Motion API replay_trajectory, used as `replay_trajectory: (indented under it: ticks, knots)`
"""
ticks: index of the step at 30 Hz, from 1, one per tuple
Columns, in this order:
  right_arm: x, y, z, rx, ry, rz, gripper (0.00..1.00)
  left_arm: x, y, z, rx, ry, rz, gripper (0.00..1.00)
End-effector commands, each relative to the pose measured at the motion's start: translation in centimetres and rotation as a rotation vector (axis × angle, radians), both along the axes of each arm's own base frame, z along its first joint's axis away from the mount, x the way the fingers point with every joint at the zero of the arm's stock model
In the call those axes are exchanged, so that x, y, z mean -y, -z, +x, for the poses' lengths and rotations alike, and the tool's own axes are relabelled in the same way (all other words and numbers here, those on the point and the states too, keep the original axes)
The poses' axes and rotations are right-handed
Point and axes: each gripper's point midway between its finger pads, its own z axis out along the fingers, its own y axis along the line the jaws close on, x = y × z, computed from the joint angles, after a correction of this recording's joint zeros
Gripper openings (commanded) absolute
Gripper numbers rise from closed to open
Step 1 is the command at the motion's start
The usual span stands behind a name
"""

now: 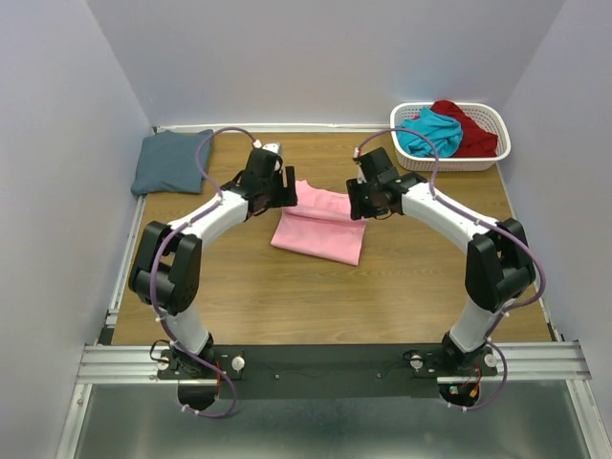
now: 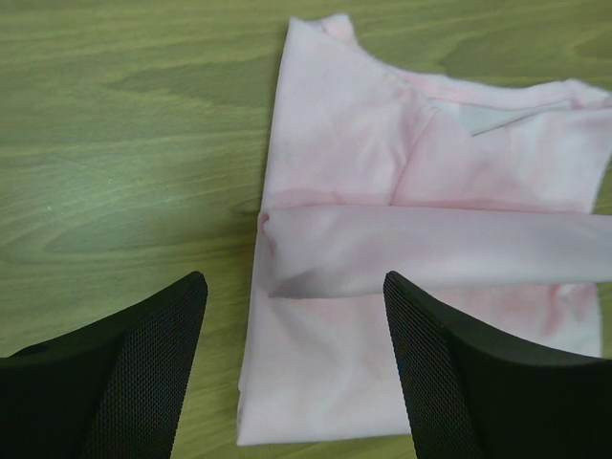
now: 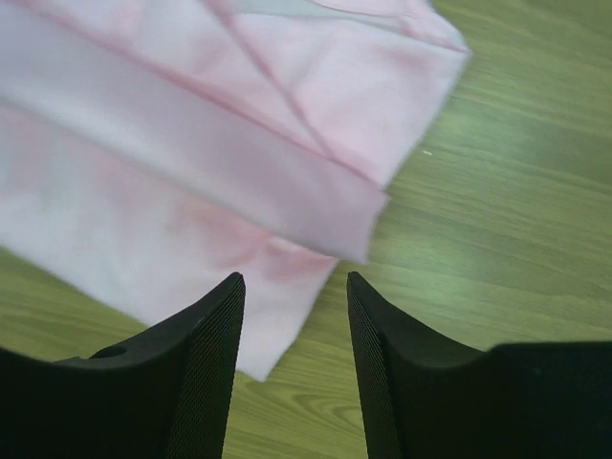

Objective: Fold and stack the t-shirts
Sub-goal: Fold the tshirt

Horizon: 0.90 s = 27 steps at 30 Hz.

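Looks mid-fold on the pink t-shirt (image 1: pixel 320 228): lying flat in the middle of the table (image 1: pixel 287 296), narrowed to a rough rectangle with a folded band crossing it, collar end apparently toward the far side. Hovering over its left edge with the left gripper (image 2: pixel 294 287), spread wide, pinching nothing. Same on the opposite edge with the right gripper (image 3: pixel 295 279), also spread and empty, poised above the corner of the folded band. No cloth contact visible in either wrist view. Elsewhere: slate blue-grey t-shirt (image 1: pixel 172 161) folded at the far-left corner, probably the stack base. Teal t-shirt (image 1: pixel 428 132) and dark red t-shirt (image 1: pixel 469 129) bunched in the white basket (image 1: pixel 454 164), not yet folded. Next, probably: drop both grippers onto matching corners at one end, pinch all layers together, lift and carry over to the opposite end for the half-fold. Calls for even height and matched travel on both sides, otherwise a skewed fold or a slipped band. After that, transfer onto the blue-grey one, well apart to the left.
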Motion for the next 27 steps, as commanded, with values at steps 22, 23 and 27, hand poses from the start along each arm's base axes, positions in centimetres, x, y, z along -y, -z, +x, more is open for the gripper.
replay_trajectory:
  ticks: [22, 23, 27]
  knots:
    - [-10.4, 3.3, 1.5, -0.029, -0.374, 0.109, 0.37, -5.7, -4.9, -8.7, 0.122, -0.186, -0.064, 0.81]
    - [-9.1, 3.1, 3.0, -0.020, -0.330, 0.110, 0.37, -5.6, -4.7, -8.7, 0.118, -0.180, -0.065, 0.82]
    - [-4.9, 4.5, 7.0, -0.018, -0.193, 0.130, 0.37, -5.3, -4.2, -8.8, 0.109, -0.161, -0.074, 0.82]
